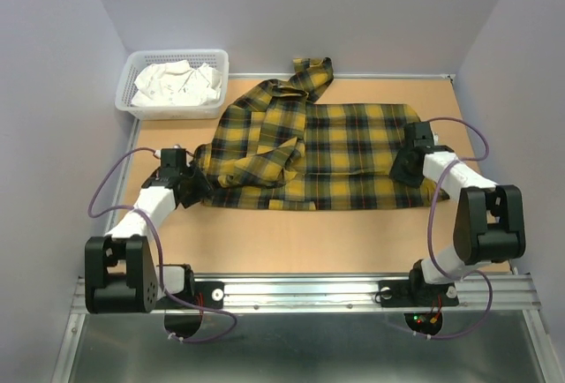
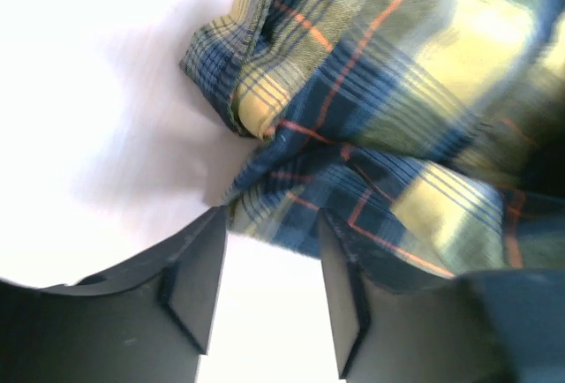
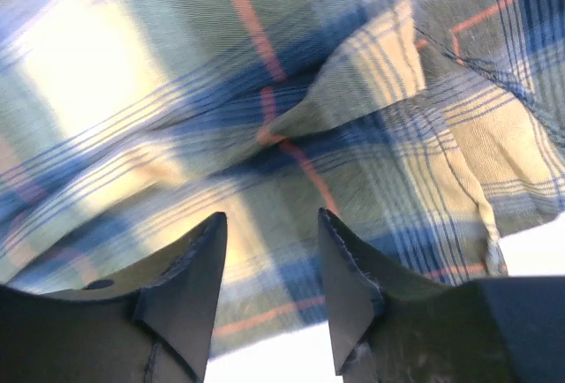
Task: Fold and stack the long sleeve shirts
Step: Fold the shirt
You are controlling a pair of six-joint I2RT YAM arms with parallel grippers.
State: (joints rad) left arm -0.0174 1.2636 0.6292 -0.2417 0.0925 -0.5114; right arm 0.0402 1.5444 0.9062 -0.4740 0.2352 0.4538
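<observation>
One plaid shirt (image 1: pixel 335 149) is seen, spread across the middle of the table (image 1: pixel 291 233), with one sleeve bunched on its left half. One white basket (image 1: pixel 128 105), filled with white cloth (image 1: pixel 177 83), is set at the far left corner. Two grippers are counted. The left gripper (image 2: pixel 269 290) is held moderately apart at the shirt's left edge, nothing being clamped. The right gripper (image 3: pixel 269 295) is likewise parted over the shirt's right edge, empty.
</observation>
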